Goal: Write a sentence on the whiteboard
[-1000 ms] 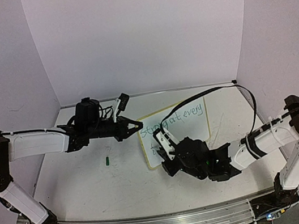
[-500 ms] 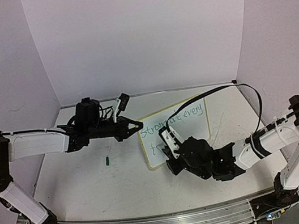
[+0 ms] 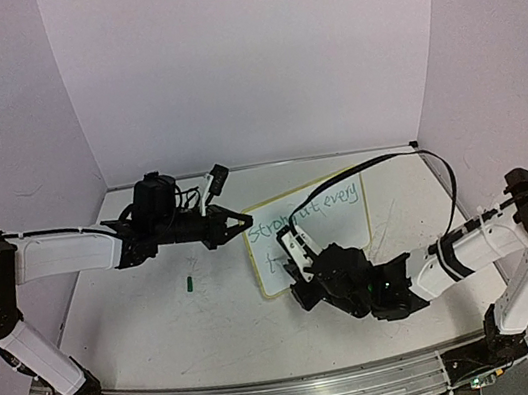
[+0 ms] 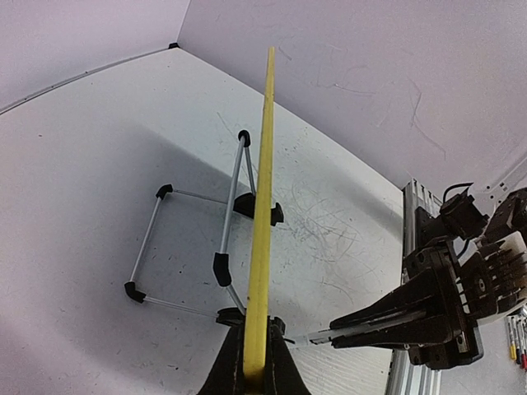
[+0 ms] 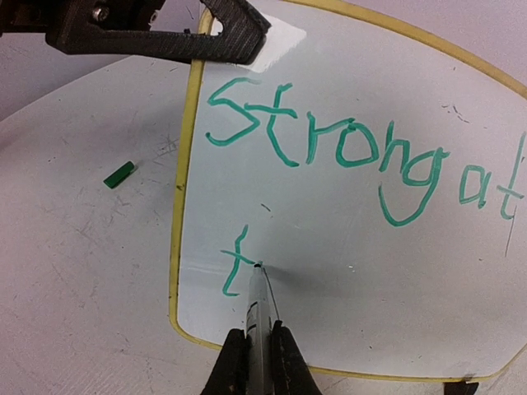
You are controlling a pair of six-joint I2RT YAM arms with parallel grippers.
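Two lines are planned, and the second has barely begun: the sentence [image 5: 329, 152] reads "Strong at every" across the whiteboard [image 3: 341, 230], which stands propped on the counter [image 3: 164, 326]. Below it sits a lone green "t" [image 5: 236, 263]. The right pincer [image 3: 294, 253] is clamped on a marker [image 5: 257, 304] whose tip rests at that letter's crossbar. The arm has shifted only slightly over the past second, suggesting a stroke just finished and the next letter due. The left pincer [image 3: 245, 221] is closed on the board's yellow frame, steadying it.
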